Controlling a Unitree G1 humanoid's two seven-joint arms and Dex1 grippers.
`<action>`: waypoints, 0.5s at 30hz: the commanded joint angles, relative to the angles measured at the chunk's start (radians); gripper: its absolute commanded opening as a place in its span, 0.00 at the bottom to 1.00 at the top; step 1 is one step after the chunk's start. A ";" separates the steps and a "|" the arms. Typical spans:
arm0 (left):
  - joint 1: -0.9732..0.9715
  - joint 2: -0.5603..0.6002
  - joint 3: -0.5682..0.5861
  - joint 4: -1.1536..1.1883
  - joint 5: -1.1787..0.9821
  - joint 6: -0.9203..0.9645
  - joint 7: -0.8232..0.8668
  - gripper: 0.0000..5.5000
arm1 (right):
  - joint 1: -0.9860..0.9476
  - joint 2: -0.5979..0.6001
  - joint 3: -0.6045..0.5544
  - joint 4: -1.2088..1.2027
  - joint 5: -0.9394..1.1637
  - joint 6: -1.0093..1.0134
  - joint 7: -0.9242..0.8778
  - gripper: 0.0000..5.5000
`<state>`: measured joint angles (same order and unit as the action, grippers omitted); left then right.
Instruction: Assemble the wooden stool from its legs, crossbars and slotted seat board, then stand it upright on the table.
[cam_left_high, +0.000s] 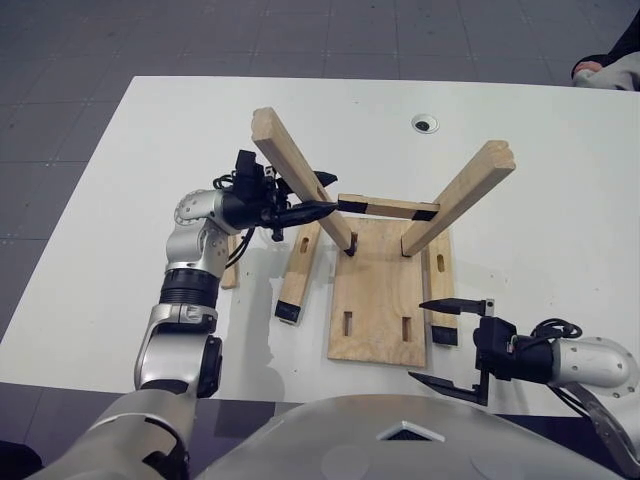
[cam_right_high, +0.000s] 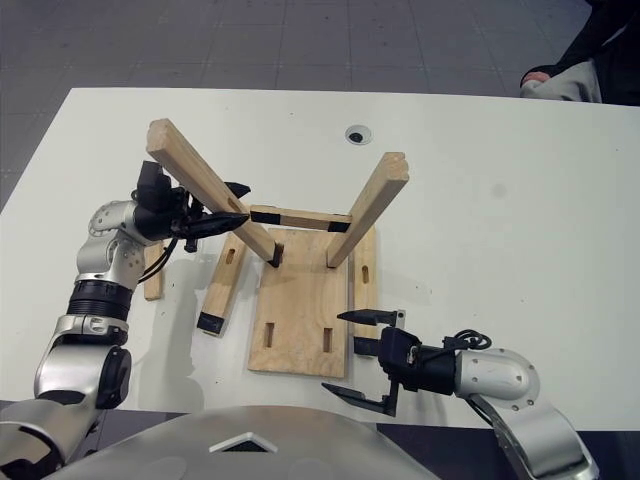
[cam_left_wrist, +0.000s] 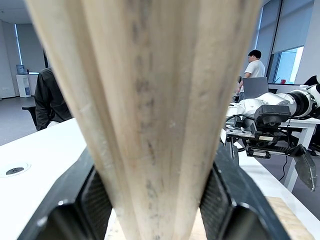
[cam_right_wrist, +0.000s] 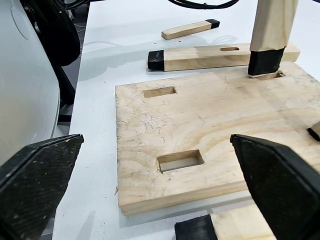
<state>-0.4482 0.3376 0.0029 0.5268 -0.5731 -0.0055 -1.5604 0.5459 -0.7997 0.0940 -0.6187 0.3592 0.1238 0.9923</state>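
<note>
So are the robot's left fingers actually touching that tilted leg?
Touching. The left wrist view shows the leg wedged between the left fingers, both pressed against its sides with no gap.

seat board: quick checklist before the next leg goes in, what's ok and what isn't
1. Hold: left gripper shut on the left standing leg: ok.
2. Far slots: both hold legs, but the crossbar is in the right leg only: not ok yet.
3. Near slots in the seat board empty: ok.
4. Free hand: right gripper open, holding nothing: ok.
5. Supply: one loose leg lies left of the board, another right: ok.
6. Standing legs fully seated: cannot tell.
</note>
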 joint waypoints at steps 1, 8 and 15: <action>-0.052 -0.012 0.010 0.077 0.028 -0.037 -0.021 0.37 | -0.011 -0.007 0.005 -0.006 -0.010 -0.003 0.002 1.00; -0.093 -0.020 0.034 0.204 0.055 -0.086 -0.030 0.37 | -0.014 -0.005 0.013 -0.008 -0.018 -0.004 -0.004 1.00; -0.104 -0.003 -0.019 0.232 0.083 -0.083 -0.053 0.37 | 0.000 -0.004 -0.001 -0.023 -0.016 -0.005 -0.016 1.00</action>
<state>-0.5521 0.3159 0.0235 0.7538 -0.5320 -0.0894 -1.6065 0.5434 -0.7995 0.1013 -0.6254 0.3550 0.1241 0.9849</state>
